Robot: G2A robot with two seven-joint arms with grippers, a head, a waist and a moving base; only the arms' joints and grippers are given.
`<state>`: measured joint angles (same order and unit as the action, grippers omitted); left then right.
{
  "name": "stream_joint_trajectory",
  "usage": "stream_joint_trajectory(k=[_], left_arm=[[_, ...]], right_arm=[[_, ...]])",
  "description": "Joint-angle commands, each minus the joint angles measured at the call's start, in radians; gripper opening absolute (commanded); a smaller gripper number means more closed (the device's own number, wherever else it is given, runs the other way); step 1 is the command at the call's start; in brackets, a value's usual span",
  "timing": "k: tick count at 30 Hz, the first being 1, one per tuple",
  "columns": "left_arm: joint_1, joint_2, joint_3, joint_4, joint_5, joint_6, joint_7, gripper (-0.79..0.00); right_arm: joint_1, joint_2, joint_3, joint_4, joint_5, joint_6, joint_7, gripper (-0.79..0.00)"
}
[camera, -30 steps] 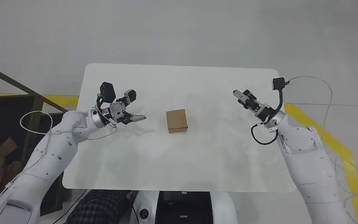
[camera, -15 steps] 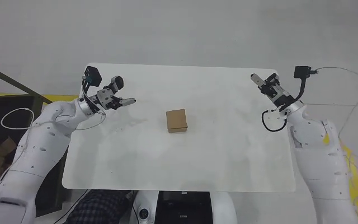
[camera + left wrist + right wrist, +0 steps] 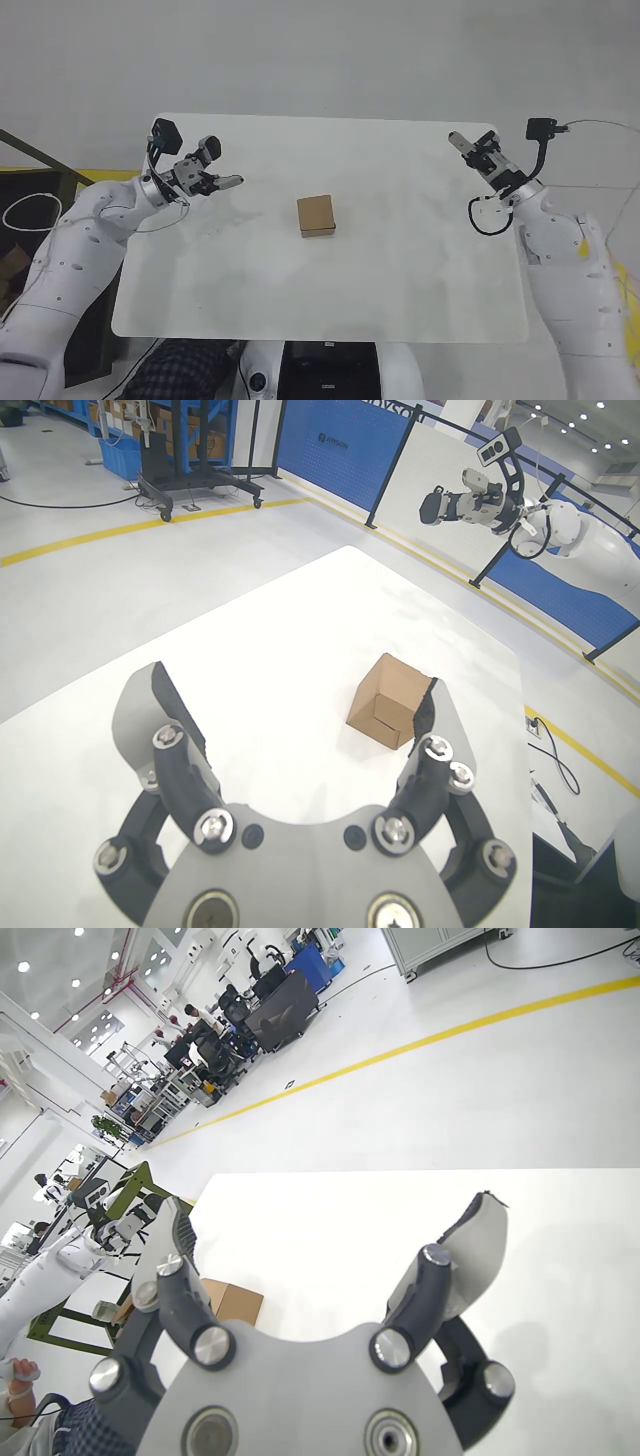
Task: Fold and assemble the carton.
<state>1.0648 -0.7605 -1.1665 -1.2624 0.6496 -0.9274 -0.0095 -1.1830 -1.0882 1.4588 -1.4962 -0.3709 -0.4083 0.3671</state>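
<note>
Right now I see the carton [image 3: 316, 215] sitting at the middle of the desk [image 3: 400, 290], its open side turned toward my left hand [image 3: 222, 166], which has its fingers spread wide. My right hand [image 3: 463, 141] hovers near the far right corner, fingers likewise apart.

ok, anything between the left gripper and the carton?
Nothing. In the top view the stretch from the left gripper to the carton is bare white table; the left wrist view agrees.
</note>
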Motion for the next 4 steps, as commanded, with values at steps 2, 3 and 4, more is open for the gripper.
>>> stream_joint_trajectory(k=[2,3,4], left_arm=[[0.000,0.000,0.000,0.000,0.000,0.000,0.000,-0.001],[0.000,0.000,0.000,0.000,0.000,0.000,0.000,-0.001],[0.000,0.000,0.000,0.000,0.000,0.000,0.000,-0.001]], right_arm=[[0.000,0.000,0.000,0.000,0.000,0.000,0.000,0.000],[0.000,0.000,0.000,0.000,0.000,0.000,0.000,0.000],[0.000,0.000,0.000,0.000,0.000,0.000,0.000,0.000]])
